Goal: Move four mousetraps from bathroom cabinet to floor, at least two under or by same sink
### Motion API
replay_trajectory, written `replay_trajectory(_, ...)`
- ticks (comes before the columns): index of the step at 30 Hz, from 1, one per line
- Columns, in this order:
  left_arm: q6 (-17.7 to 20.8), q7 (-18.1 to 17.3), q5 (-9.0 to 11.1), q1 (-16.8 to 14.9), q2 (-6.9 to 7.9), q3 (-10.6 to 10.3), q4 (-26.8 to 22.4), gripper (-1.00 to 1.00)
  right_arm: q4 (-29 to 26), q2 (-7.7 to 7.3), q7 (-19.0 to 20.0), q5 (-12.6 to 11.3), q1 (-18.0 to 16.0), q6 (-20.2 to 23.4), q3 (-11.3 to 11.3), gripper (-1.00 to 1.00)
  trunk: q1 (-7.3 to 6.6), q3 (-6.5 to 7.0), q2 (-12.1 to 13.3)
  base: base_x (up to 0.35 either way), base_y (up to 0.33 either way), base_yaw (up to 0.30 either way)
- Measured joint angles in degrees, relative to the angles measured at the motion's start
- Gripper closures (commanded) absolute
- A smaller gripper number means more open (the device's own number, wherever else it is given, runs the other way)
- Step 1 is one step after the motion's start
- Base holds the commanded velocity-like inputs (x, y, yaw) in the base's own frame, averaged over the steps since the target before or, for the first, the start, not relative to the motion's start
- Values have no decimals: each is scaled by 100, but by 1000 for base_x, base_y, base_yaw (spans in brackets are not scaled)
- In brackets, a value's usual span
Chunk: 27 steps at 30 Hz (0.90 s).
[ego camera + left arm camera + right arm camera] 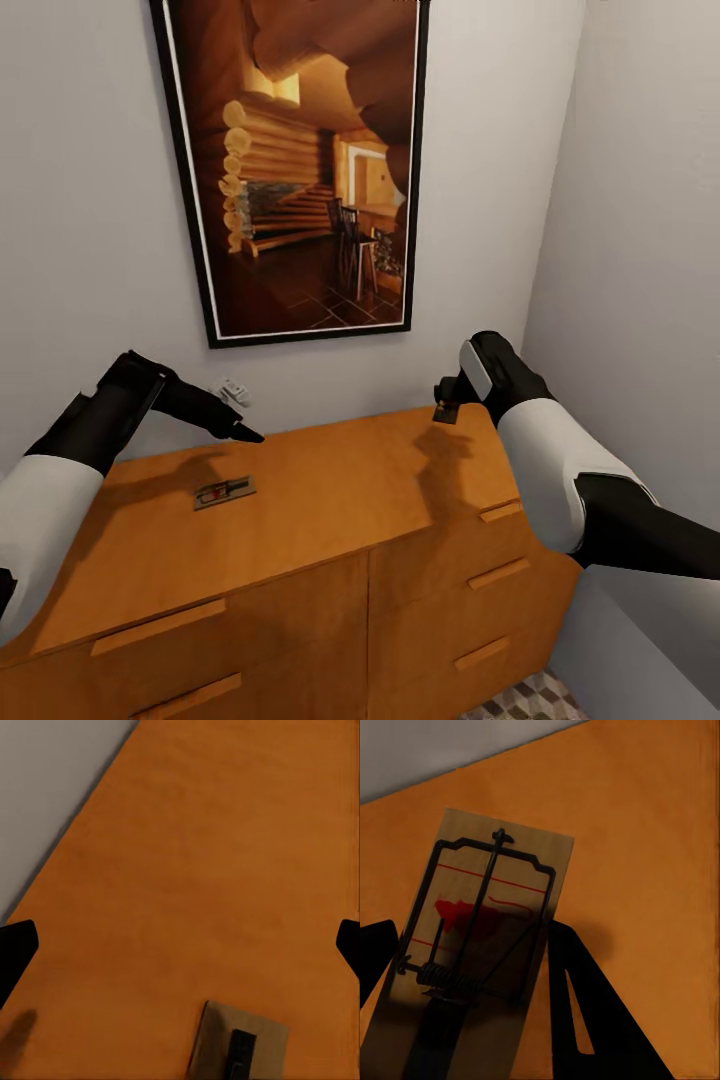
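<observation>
One mousetrap (224, 491) lies flat on the top of the orange-brown cabinet (330, 520), left of centre. My left gripper (243, 433) hovers open above the top, just behind that trap and close to the wall. In the left wrist view its fingertips (15, 949) stand wide apart, with the mousetrap (240, 1048) below them on the cabinet (217, 855). My right gripper (447, 405) is shut on a second mousetrap (445, 412), held above the top's back right corner. The right wrist view shows this mousetrap (484, 915), with red mark and wire, clamped in the right gripper (472, 997).
A large framed picture (300, 170) hangs on the wall behind the cabinet. A small white plug-like gadget (232, 390) sits on the wall near my left gripper. A wall (650, 250) closes in on the right. A patch of cube-patterned floor (530, 700) shows below the drawers.
</observation>
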Motion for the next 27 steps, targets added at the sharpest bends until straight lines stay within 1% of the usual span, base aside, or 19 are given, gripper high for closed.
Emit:
replay_trajectory(13, -28, 3, 5, 0, 6, -1, 55, -100, 0, -4, -1, 0, 0, 0, 0, 100, -1, 0, 0, -18, -17, 0)
replay_trajectory(18, -76, 63, -2, 0, 18, -2, 265, -100, 0, -4, -1, -1, 0, 0, 0, 100, -1, 0, 0, -1, 0, 0)
replay_trajectory(22, -125, 95, -38, 0, 57, -8, 539, -100, 0, -7, -1, 0, 0, 0, 0, 100, -1, 0, 0, 0, 0, 0)
replay_trajectory(27, -353, 99, -60, -1, 63, -18, 915, -100, 16, -12, -1, 0, 0, 0, 0, 100, -1, 0, 0, 0, 0, 0)
